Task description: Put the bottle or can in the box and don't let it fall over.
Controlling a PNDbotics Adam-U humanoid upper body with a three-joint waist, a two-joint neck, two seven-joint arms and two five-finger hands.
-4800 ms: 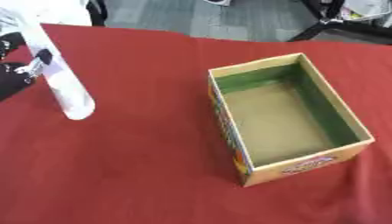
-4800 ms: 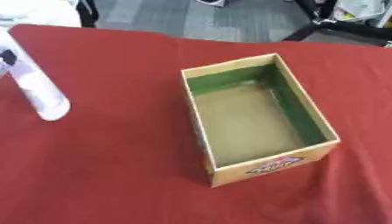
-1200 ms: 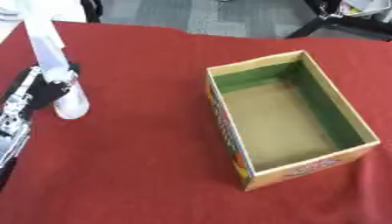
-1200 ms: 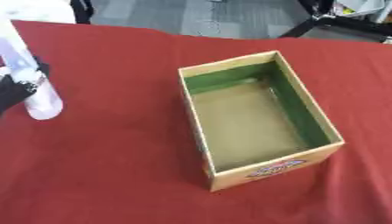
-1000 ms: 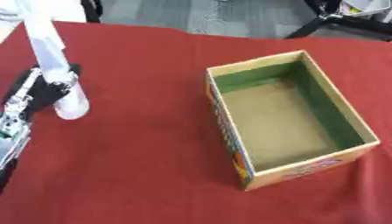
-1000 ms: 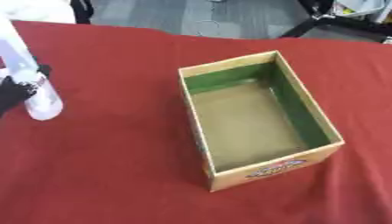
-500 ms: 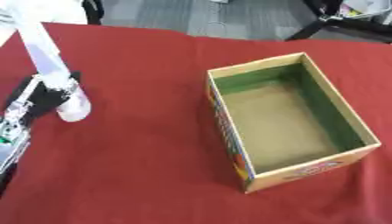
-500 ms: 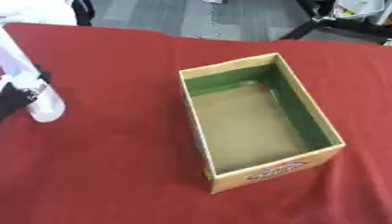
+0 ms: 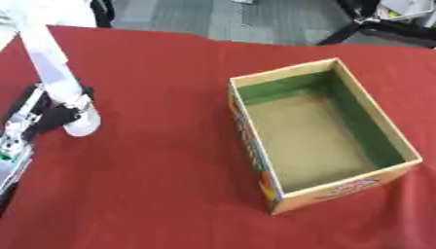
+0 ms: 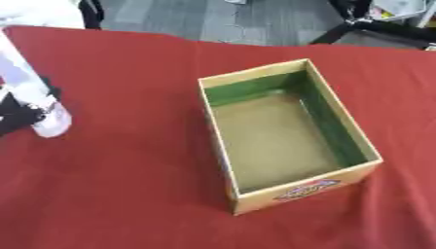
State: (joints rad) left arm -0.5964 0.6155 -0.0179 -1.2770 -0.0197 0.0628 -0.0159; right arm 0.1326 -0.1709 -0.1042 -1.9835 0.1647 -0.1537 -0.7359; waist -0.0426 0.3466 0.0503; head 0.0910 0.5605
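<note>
The red tablecloth (image 9: 162,185) lay bare between the white bottle (image 9: 61,80) at the left edge and the cardboard box (image 9: 319,131) at centre-right, leaving an open lane across the middle. The box stood open at the top, its green-lined interior unoccupied, its walls forming the only raised barrier. The left hand (image 9: 38,116) crowded the bottle's base on the left. Beyond the table's far edge lay grey floor (image 10: 247,19).

A red-covered table (image 9: 170,194) stands on grey floor (image 9: 213,19), with black furniture legs (image 9: 357,26) behind.
</note>
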